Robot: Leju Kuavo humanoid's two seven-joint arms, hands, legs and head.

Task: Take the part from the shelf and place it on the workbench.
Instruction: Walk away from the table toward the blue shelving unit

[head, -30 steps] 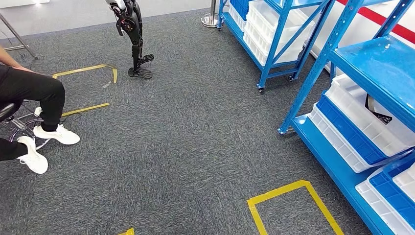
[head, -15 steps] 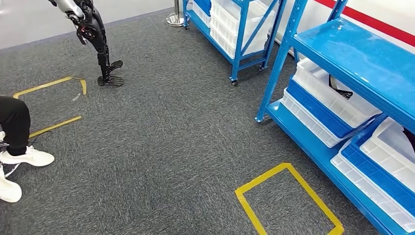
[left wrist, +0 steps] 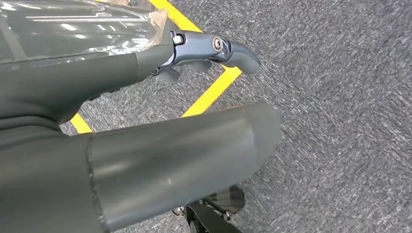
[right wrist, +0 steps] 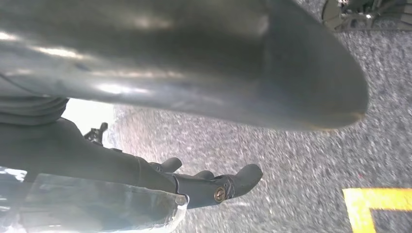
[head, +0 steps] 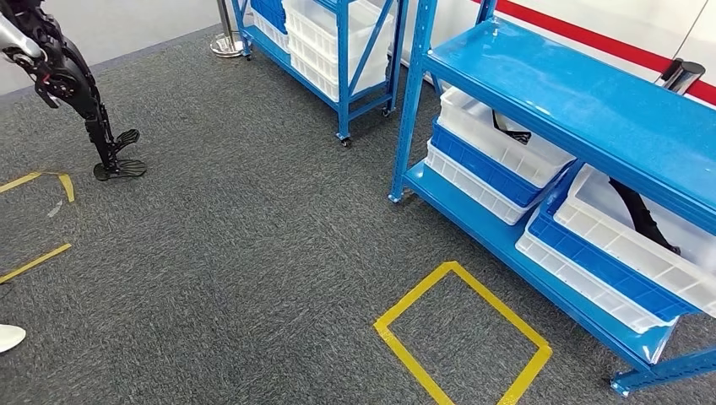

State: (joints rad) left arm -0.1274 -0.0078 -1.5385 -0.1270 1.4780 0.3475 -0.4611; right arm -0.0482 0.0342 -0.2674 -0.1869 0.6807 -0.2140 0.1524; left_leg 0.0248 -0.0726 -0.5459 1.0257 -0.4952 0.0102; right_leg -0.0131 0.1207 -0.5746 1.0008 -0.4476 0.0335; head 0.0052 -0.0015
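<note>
left wrist view has the left hand (left wrist: 145,145) hanging over grey carpet (left wrist: 340,97), thumb thick in front, darker fingers (left wrist: 218,51) loosely apart and holding nothing, with yellow tape (left wrist: 214,90) on the floor beneath. right wrist view has the right hand (right wrist: 160,160) the same way, fingers (right wrist: 228,184) spread and bare above the carpet, a yellow tape corner (right wrist: 379,206) nearby.

head view looks down on a yellow tape rectangle (head: 462,336) on the floor, just in front of a blue shelf (head: 583,110). on its lower level sit 2 stacks of white and blue bins (head: 494,160); a dark part (head: 637,211) lies in the right-hand top bin (head: 625,245), and another dark piece (head: 509,131) lies in the left-hand one. a 2nd blue shelf (head: 338,51) with white bins stands farther back. well to the left stands another robot's leg (head: 84,101), near more tape marks (head: 42,181).
</note>
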